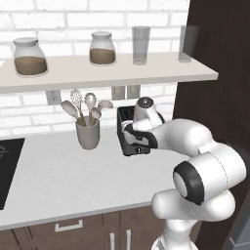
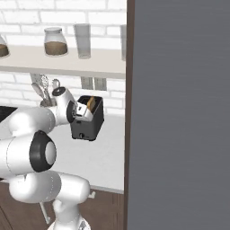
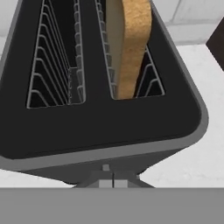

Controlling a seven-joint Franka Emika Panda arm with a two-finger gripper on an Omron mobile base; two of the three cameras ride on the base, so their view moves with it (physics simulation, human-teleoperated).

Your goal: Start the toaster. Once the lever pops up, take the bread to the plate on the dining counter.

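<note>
Grey worktop [image 1: 73, 176]: tool [image 3: 109, 181] at toaster [image 3: 100, 127] front, fingers together, empty.

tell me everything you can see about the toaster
The toaster is a small, boxy, dark grey appliance with two top slots lined with wire racks. One slot is empty; the other holds the bread, standing upright and sticking out above the rim. It sits on the light grey worktop near the white brick wall, beside the utensil holder. The gripper is at its narrow front face.
</note>
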